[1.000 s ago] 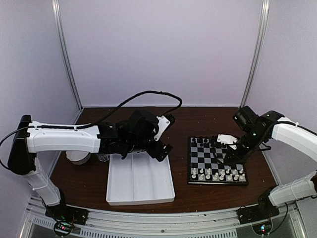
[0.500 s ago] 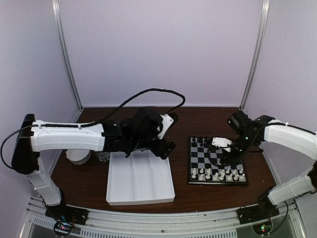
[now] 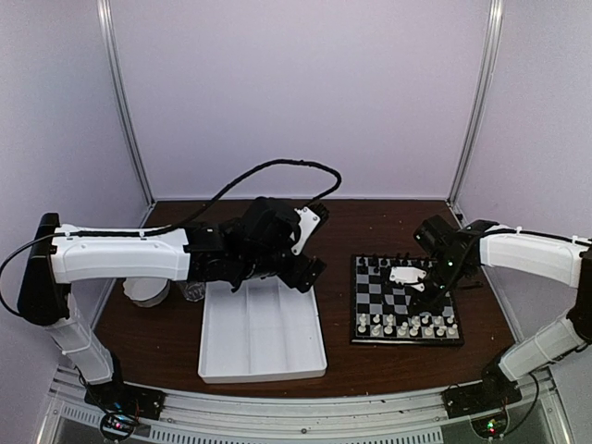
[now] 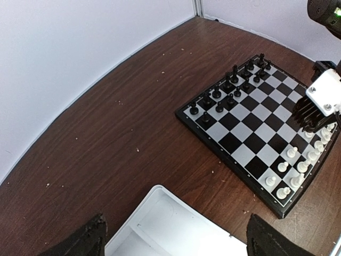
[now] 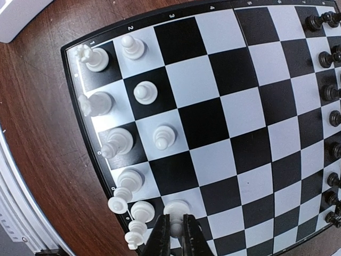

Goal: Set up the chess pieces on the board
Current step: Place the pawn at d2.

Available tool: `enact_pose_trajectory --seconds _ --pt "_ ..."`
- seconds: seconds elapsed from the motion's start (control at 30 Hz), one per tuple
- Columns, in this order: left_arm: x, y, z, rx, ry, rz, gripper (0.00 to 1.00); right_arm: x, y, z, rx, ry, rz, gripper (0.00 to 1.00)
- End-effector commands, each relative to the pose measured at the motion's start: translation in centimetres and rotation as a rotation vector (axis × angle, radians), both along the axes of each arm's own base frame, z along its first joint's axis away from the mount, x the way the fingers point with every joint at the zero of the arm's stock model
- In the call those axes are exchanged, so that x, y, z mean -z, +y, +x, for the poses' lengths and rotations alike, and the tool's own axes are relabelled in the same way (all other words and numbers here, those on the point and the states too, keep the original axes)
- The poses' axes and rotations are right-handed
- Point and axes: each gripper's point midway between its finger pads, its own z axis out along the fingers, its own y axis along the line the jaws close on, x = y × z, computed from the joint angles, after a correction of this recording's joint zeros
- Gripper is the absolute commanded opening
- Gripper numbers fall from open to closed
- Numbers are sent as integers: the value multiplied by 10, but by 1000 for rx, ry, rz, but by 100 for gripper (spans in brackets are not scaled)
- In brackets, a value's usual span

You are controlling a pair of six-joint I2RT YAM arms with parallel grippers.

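The board [image 3: 404, 294] lies right of centre on the brown table. Black pieces [image 3: 384, 264] line its far edge and white pieces [image 3: 407, 326] its near edge. My right gripper [image 3: 427, 289] hangs over the board's near middle part. In the right wrist view it [image 5: 174, 234] is shut on the head of a white pawn [image 5: 177, 209] whose base stands on a square in the second row, beside the other white pieces [image 5: 101, 104]. My left gripper [image 4: 181, 237] is open and empty above the tray's far corner; the board [image 4: 250, 114] lies ahead of it.
A white three-compartment tray [image 3: 262, 342] lies left of the board, and its corner shows in the left wrist view [image 4: 160, 226]. A white bowl [image 3: 146, 291] sits at the far left under the left arm. A black cable [image 3: 277, 169] arcs over the arm. Walls close the back and sides.
My right gripper has moved down over the board's near middle squares. The left arm has shifted slightly above the tray's far end.
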Motion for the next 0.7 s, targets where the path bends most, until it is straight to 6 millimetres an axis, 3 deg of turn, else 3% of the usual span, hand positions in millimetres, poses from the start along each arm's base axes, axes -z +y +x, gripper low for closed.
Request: enact_pose_trajectory --seconds 0.0,0.67 --pt "-11 6 4 -27 -17 -13 91 6 2 -1 -16 3 -23 7" --pt "-3 10 5 -39 -19 17 91 23 8 -1 -41 38 -75 10"
